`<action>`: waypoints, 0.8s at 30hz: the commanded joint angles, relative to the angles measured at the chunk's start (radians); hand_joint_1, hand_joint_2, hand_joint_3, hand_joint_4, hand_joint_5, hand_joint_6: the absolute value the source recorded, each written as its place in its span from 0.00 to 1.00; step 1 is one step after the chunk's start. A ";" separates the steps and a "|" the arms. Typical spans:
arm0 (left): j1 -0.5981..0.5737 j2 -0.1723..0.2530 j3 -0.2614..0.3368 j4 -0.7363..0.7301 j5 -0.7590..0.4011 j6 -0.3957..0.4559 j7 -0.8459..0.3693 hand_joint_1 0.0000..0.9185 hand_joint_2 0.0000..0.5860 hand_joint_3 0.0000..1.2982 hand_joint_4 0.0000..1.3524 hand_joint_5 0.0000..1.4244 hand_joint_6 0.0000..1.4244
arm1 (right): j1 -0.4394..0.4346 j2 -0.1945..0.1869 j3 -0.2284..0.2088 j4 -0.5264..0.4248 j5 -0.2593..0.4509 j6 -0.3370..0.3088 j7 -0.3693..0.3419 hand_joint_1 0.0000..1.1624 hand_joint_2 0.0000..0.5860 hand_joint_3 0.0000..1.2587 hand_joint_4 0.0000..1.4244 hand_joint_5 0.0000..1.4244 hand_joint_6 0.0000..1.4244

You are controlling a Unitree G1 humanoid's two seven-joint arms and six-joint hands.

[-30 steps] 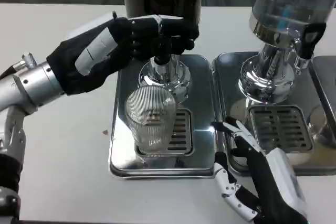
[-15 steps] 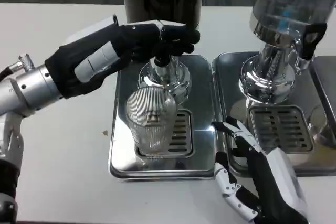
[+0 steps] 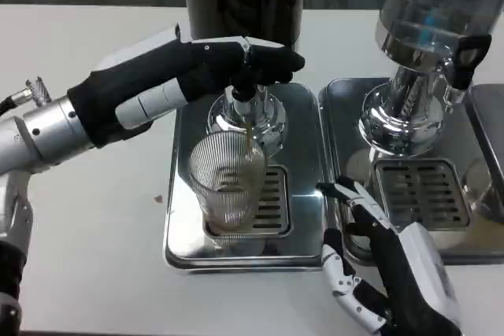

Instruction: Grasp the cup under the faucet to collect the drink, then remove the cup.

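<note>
While a thin amber stream runs down from the faucet (image 3: 246, 104), the cup (image 3: 228, 182) stands upright directly beneath it, catching the drink. The cup is clear and ribbed, with fine vertical ridges all the way round its wall, wider at the rim than at the foot. A shallow layer of pale brown liquid sits in its bottom. It rests on the slotted grate (image 3: 272, 198) of the shiny metal drip tray (image 3: 185, 234), just in front of the faucet's chrome base.

The left hand (image 3: 209, 68) reaches in from the left, above and behind the cup, well clear of the glass. Its dark fingers (image 3: 268, 60) are wrapped over the black tap handle on top of the faucet, pressing on it; the hand touches no part of the cup.

The right hand (image 3: 378, 265) lies low on the table, to the right of the cup and nearer the table's front edge, beside the tray's right rim. Its fingers are spread apart and hold nothing, the fingertips pointing up toward the gap between this tray and a second drip tray (image 3: 339, 108) further right. The cup stands apart from it, with the tray's edge between them.

A second dispenser (image 3: 425, 45) with a clear body on a chrome base stands on that right-hand tray.
</note>
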 commanded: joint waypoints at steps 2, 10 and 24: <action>0.029 0.007 -0.028 -0.010 0.039 -0.048 -0.014 0.00 0.16 0.20 0.13 0.12 0.12 | 0.003 -0.002 -0.004 -0.001 0.008 0.001 0.008 0.49 0.98 0.18 0.06 0.08 0.20; 0.034 0.013 -0.038 -0.012 0.054 -0.095 0.004 0.00 0.16 0.20 0.12 0.12 0.12 | 0.005 -0.002 -0.006 -0.003 0.006 -0.002 0.006 0.49 0.99 0.18 0.06 0.08 0.20; 0.037 0.032 -0.062 -0.008 0.083 -0.165 0.048 0.00 0.16 0.20 0.12 0.12 0.12 | -0.049 -0.026 -0.012 0.050 0.140 -0.080 0.092 0.54 0.80 0.07 0.03 0.08 0.19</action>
